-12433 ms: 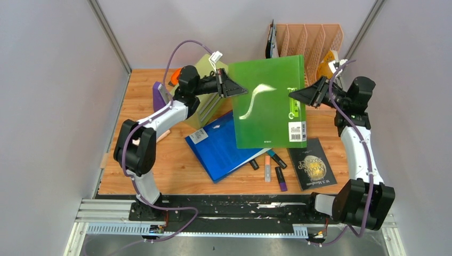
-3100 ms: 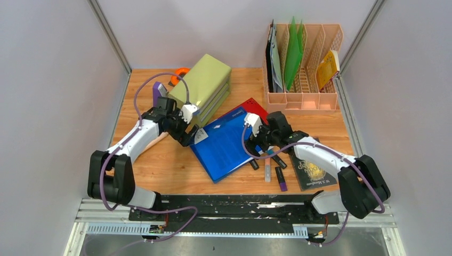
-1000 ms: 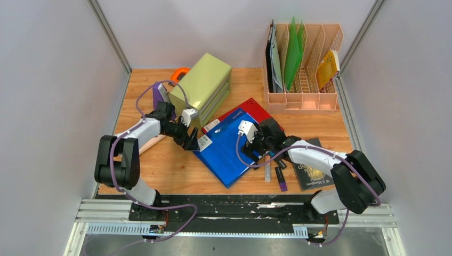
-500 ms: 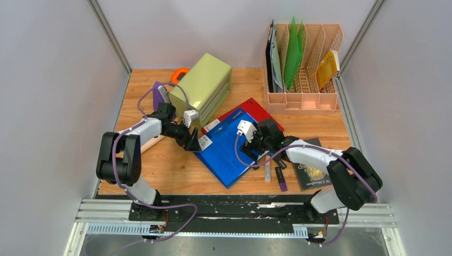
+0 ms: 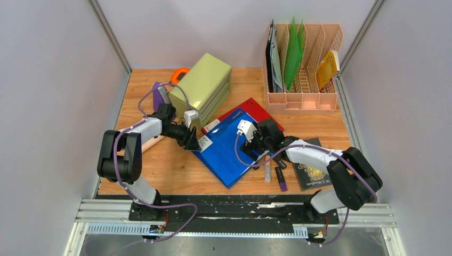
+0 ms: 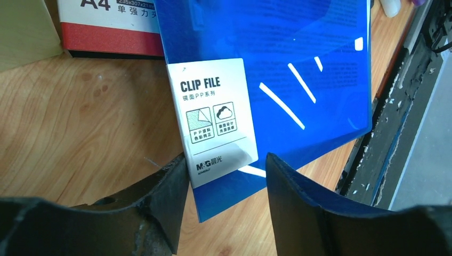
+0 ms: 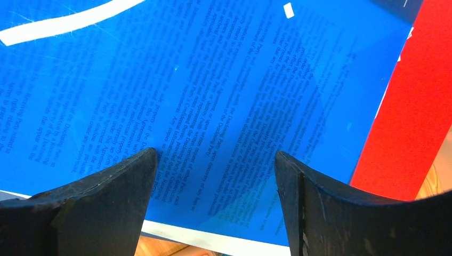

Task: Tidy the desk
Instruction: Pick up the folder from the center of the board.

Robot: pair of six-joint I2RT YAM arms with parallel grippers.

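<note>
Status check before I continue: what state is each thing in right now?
Blue clip file: closed, lying partly on red folder.
Left gripper: open, at the file's labelled corner.
Right gripper: open, over the file.
Green folder: upright in rack.

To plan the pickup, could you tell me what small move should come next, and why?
Probably close the jaws of the left gripper on the blue clip file: its labelled corner sits between them, open, and the right gripper, also open, is over its other side.

Blue clip file (image 6: 298,64): glossy translucent plastic. Desk (image 6: 80,133): smooth wood-grain planks. File rack (image 5: 304,99): peach plastic.
</note>
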